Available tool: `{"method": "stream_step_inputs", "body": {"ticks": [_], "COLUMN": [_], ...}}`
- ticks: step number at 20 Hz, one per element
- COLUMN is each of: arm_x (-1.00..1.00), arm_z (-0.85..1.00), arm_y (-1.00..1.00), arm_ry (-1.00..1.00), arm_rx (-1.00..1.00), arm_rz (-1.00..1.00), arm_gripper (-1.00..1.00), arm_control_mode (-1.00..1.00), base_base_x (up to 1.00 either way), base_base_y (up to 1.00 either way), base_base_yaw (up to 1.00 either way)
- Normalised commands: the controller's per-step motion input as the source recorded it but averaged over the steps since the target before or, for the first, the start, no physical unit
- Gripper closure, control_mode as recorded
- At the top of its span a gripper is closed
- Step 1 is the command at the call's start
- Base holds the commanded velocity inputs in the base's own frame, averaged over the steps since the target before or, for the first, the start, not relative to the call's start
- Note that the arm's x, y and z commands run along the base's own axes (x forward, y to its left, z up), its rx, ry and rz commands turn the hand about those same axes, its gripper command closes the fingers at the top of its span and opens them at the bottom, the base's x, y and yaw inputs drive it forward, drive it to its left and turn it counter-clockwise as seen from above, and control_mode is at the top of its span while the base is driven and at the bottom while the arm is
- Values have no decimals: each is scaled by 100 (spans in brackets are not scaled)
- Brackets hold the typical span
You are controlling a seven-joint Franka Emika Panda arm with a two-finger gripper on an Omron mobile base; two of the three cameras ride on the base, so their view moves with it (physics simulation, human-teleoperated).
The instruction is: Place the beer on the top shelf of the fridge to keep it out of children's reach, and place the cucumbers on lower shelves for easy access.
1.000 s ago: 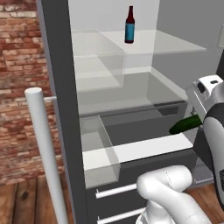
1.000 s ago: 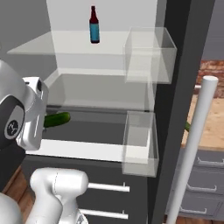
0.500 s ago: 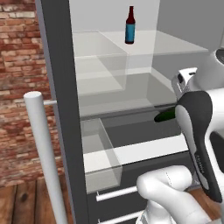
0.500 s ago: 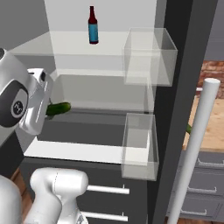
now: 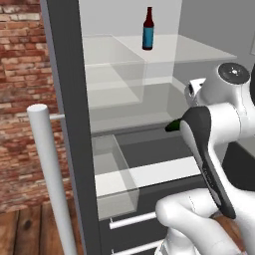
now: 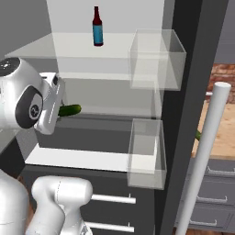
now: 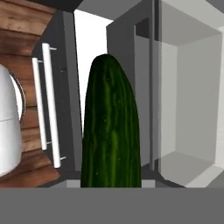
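The beer (image 5: 148,29) (image 6: 97,26) stands upright on the top shelf (image 6: 69,51) of the open fridge (image 5: 67,99). My gripper (image 6: 59,111) is shut on one of the cucumbers (image 6: 70,110), a dark green one held lying level just above a lower shelf (image 6: 110,115) at the fridge's opening. In the left base view only its tip (image 5: 173,126) peeks out from behind my arm. In the hand view the cucumber (image 7: 111,131) runs straight ahead and my fingertips show on both sides of it. A sliver of green (image 6: 198,134) shows past the door's edge; what it is I cannot tell.
The open fridge door carries two clear bins (image 6: 156,59) (image 6: 147,153) and a long white handle (image 6: 206,151) (image 5: 50,174). A white ledge (image 6: 82,158) lies below the lower shelf, with drawer rails (image 6: 112,198) under it. Brick wall (image 5: 20,99) stands at the left.
The arm has lifted the cucumber and carried it inward, from below shelf height to just above the lower shelf. The beer has not moved.
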Motion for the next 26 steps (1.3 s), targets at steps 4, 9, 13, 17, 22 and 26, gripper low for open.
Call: {"method": "stream_step_inputs", "body": {"ticks": [4, 9, 13, 17, 22, 26], "arm_x": [58, 69, 72, 65, 64, 63], "arm_z": [-47, -38, -11, -2, -3, -3], "arm_y": [0, 0, -1, 0, 0, 0], "arm_ry": [-8, -7, 0, 0, 0, 0], "arm_rx": [1, 5, 8, 8, 11, 7], "arm_rz": [-1, 0, -1, 0, 0, 0], "arm_gripper": [100, 100, 100, 100, 100, 100], "arm_control_mode": [-100, -100, -100, -100, -100, -100], "base_base_x": [0, 0, 0, 0, 0, 0], "base_base_y": [0, 0, 0, 0, 0, 0], "base_base_yaw": [0, 0, 0, 0, 0, 0]}}
